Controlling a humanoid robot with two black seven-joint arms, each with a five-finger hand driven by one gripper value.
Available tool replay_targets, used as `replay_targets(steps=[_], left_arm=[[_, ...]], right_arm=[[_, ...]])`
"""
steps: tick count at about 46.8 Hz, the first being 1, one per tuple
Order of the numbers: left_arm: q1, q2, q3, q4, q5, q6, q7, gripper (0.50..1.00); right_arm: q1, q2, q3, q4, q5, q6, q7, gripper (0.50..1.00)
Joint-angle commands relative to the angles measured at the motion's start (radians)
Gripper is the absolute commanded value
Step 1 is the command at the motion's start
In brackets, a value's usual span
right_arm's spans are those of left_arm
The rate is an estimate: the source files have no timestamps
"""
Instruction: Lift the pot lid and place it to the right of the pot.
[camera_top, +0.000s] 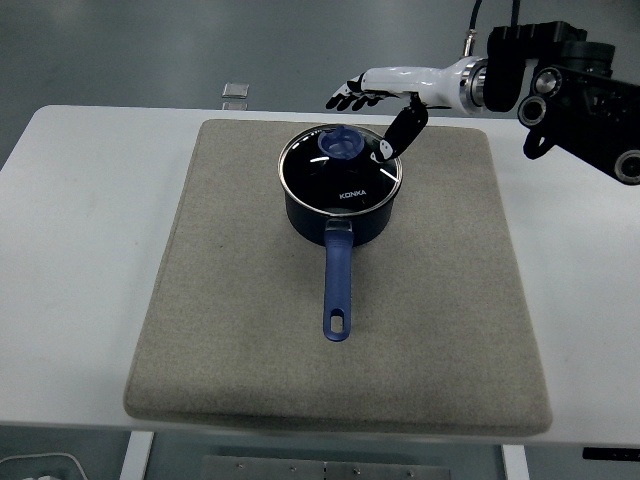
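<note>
A dark blue pot (338, 213) stands on the grey mat (250, 330), its long blue handle (337, 285) pointing toward the near edge. A glass lid (339, 170) with a blue knob (338, 145) sits on the pot. My right hand (375, 110) reaches in from the right, above the lid's far right rim. Its fingers are spread and hold nothing; the thumb hangs down over the lid's right edge. The left hand is out of view.
The mat lies on a white table (80, 250). A small clear object (235, 92) sits at the table's far edge. The right arm's black forearm (560, 85) crosses above the mat's far right corner.
</note>
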Motion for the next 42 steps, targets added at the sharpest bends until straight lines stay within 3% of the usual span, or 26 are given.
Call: replay_targets(steps=[1,28,35,42], left_arm=[[0.0,0.0,0.0,0.0,0.0,-0.001,-0.001,1.0],[0.0,0.0,0.0,0.0,0.0,0.0,0.001,1.0],[0.0,0.0,0.0,0.0,0.0,0.0,0.001,1.0],[0.0,0.0,0.0,0.0,0.0,0.0,0.001,1.0]], right_arm=[[0.0,0.008,-0.009,-0.003,-0.024,-0.013,0.001,0.911],[0.001,0.056,-0.032,-0.033,-0.051,-0.06,-0.001,0.866],[0.001,0.059,-0.034,-0.041,-0.051,-0.06,-0.001,0.795],[0.0,0.064,-0.034,-0.044,-0.067,-0.06,-0.001,0.766]])
